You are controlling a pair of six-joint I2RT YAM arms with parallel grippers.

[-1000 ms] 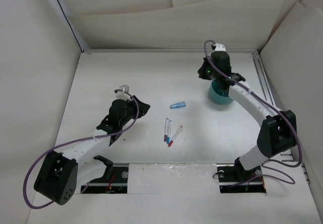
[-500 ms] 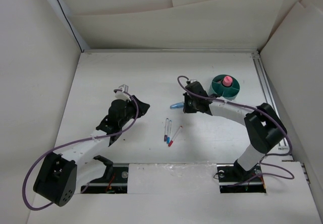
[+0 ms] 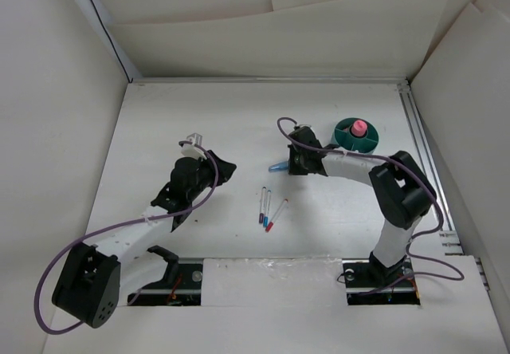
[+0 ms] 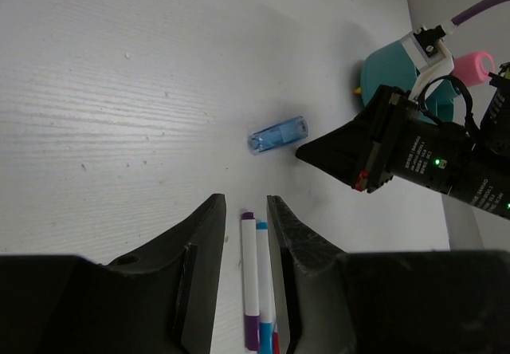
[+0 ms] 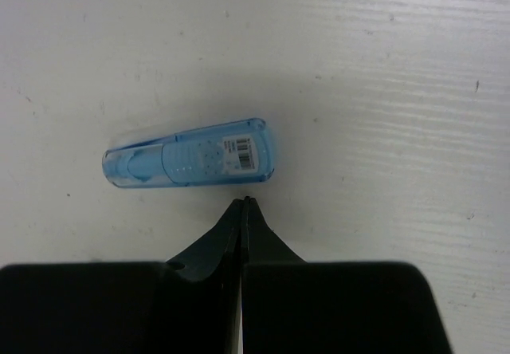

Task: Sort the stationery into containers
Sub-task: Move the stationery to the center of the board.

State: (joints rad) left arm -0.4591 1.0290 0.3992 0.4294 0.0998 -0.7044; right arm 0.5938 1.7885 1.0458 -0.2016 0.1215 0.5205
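Note:
A light blue marker (image 3: 278,166) (image 5: 190,163) lies flat mid-table. My right gripper (image 3: 288,163) (image 5: 243,202) is shut and holds nothing; its tips sit just beside the marker's long side. Three thin white pens (image 3: 267,206) (image 4: 253,282) lie side by side nearer the arms. The teal cup (image 3: 344,137) (image 4: 386,63) stands at the back right with a pink marker (image 3: 359,127) (image 4: 476,65) upright in it. My left gripper (image 3: 231,170) (image 4: 245,201) hovers left of the pens, jaws a narrow gap apart and holding nothing.
White walls close the table in at the back and on both sides. A metal rail (image 3: 420,147) runs along the right edge, close behind the cup. The right arm's links (image 3: 398,186) bend over the table between the cup and the near edge.
The right arm swung from above the cup down and left to the light blue marker, leaving the pink marker standing in the cup. The left arm has hardly moved.

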